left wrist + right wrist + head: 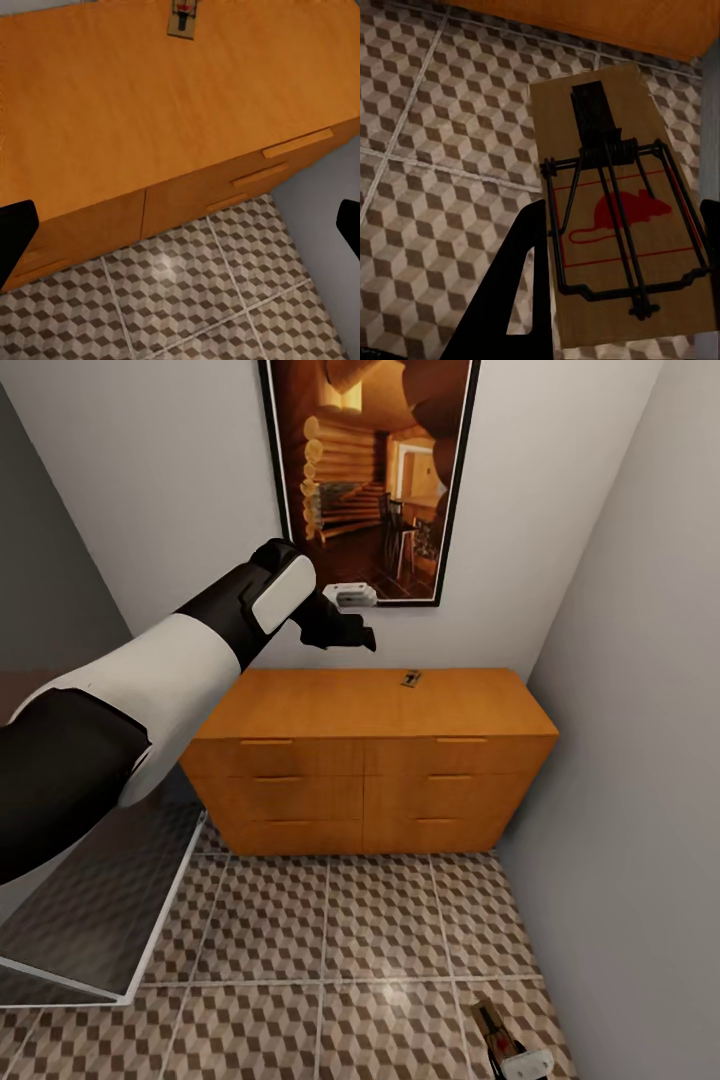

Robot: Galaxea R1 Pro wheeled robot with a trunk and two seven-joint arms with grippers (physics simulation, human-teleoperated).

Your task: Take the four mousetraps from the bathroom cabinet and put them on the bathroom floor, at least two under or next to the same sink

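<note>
Fetching is the step: our right claw (615,285) pinches one mousetrap (619,217) above the bathroom floor (435,135), left claw (180,225) spread, another trap (410,679) beyond it atop the cabinet (370,705). Next: reach it.

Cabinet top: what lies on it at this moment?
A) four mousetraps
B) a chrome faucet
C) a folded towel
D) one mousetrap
D: a single mousetrap lies near the back edge of the cabinet top, also seen from the left wrist camera.
</note>
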